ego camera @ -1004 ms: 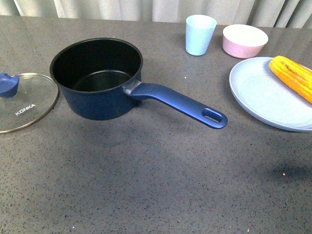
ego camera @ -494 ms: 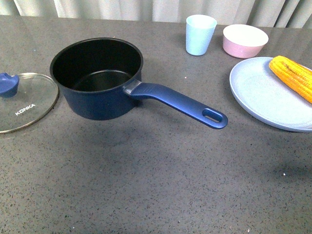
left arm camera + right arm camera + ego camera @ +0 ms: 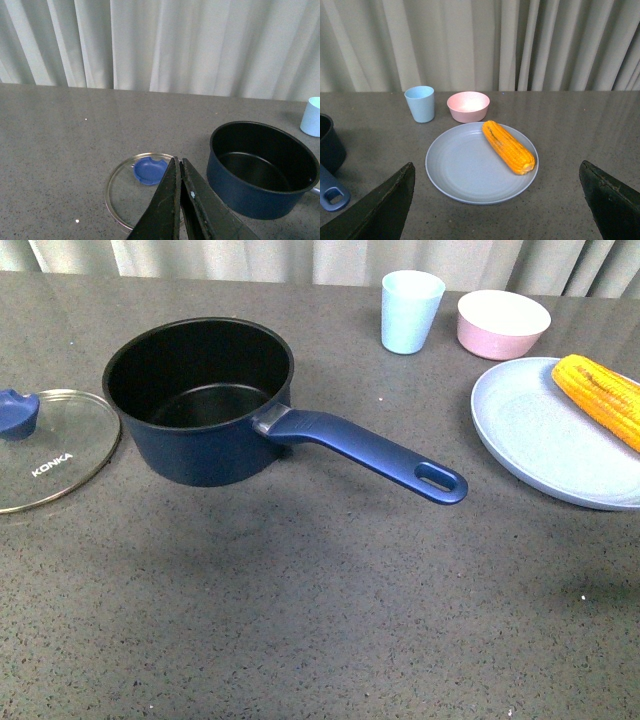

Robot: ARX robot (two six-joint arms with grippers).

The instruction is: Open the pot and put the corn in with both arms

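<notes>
The navy pot [image 3: 200, 400] stands open and empty on the grey table, its long handle [image 3: 370, 453] pointing right and toward me. It also shows in the left wrist view [image 3: 262, 167]. The corn [image 3: 603, 395] lies on a pale blue plate [image 3: 540, 440] at the right, also seen in the right wrist view [image 3: 508, 146]. No arm shows in the front view. My left gripper [image 3: 179, 162] is shut and empty, above the glass lid [image 3: 130, 187]. My right gripper [image 3: 497, 175] is wide open, back from the plate [image 3: 465, 170] and the corn.
The glass lid [image 3: 45, 445] with a blue knob [image 3: 15, 412] lies flat left of the pot. A pale blue cup [image 3: 410, 310] and a pink bowl [image 3: 502, 323] stand at the back. Curtains hang behind the table.
</notes>
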